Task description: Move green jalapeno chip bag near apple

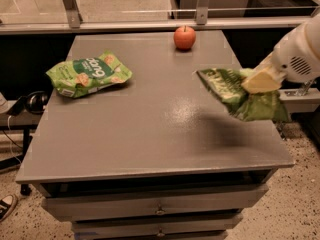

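Observation:
The green jalapeno chip bag [235,93] hangs in the air above the table's right edge, tilted, casting a shadow on the tabletop below. My gripper [260,80] is shut on the bag's right part and holds it up; the white arm reaches in from the right. The apple [184,37] stands at the far edge of the table, a little right of centre, well beyond the bag and to its left.
A puffier green bag with a dark green band [89,74] lies on the left of the grey table [140,134]. Drawers sit under the tabletop. A railing runs behind the table. A shoe and cables lie on the floor at left.

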Tool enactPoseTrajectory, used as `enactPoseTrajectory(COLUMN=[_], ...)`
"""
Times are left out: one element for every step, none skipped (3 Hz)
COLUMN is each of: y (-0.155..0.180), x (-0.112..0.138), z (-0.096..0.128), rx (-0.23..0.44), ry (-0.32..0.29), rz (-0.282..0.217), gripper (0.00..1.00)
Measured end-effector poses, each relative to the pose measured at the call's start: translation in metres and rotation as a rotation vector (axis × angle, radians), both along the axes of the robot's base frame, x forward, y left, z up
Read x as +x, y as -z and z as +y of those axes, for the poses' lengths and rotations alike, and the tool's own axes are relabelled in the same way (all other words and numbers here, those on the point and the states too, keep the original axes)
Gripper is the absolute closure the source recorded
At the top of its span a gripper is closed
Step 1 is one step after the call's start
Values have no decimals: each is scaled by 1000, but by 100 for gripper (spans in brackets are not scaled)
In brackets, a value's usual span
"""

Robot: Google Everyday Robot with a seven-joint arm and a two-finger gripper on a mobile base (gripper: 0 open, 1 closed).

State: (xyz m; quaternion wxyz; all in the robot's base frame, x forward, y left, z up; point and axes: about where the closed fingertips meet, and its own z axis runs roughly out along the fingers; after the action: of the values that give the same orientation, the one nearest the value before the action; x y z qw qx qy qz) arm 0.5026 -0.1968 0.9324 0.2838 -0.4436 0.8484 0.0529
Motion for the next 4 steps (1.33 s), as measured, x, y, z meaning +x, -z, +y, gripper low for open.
enactPoseTrajectory(y=[-12, -12, -17, -25], x=[3, 3, 33, 93], z=[-11, -11, -9, -14], rx=[-29, -29, -5, 15], ry=[19, 18, 30, 73], rz=[-24, -24, -86, -162], gripper=[100, 100, 100, 100])
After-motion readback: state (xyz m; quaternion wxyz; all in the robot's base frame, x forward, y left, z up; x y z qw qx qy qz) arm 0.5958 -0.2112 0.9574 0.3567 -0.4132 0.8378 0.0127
